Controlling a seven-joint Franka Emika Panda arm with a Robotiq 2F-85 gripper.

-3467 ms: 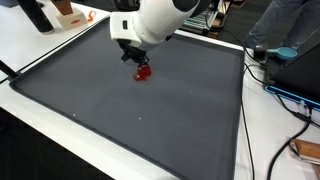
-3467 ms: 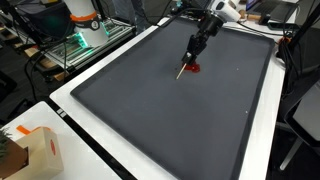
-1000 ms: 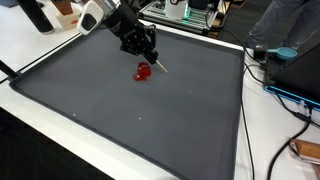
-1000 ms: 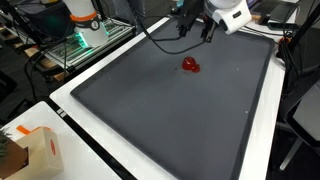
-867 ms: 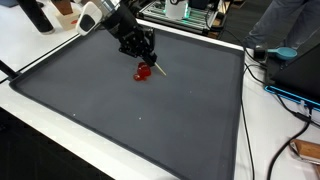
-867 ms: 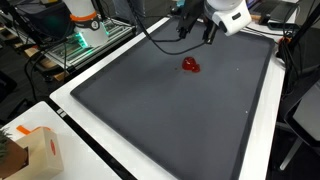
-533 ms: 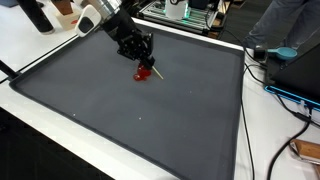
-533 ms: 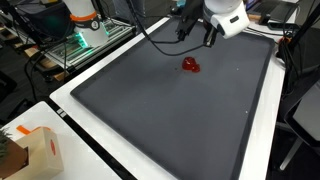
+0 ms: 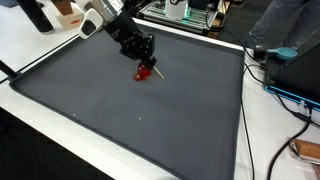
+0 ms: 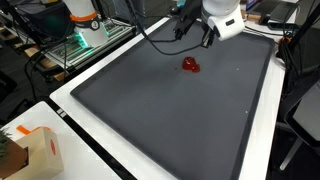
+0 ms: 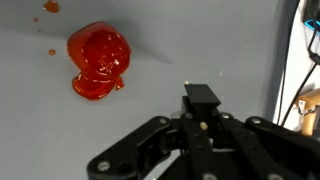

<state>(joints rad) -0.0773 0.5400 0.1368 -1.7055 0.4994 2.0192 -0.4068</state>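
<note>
A glossy red blob [image 9: 144, 72] lies on the dark grey mat [image 9: 150, 120] toward its far side; it also shows in the other exterior view [image 10: 190, 65] and at the upper left of the wrist view [image 11: 98, 60], with small red droplets [image 11: 50, 7] beside it. My gripper [image 9: 143, 55] hovers well above and behind the blob, shut on a thin stick [image 9: 155, 70] that slants down past the blob's side. In the wrist view the black fingers [image 11: 203, 112] are closed together, apart from the blob.
The mat has a raised black rim [image 9: 241, 90] on a white table [image 9: 270, 130]. Cables and a blue item [image 9: 285, 95] lie beside it. A cardboard box [image 10: 35, 150] stands at one corner. A person's legs [image 9: 290, 25] are at the back.
Over the last few seconds the gripper with the stick has risen slightly and moved sideways near the red blob. The blob has not moved.
</note>
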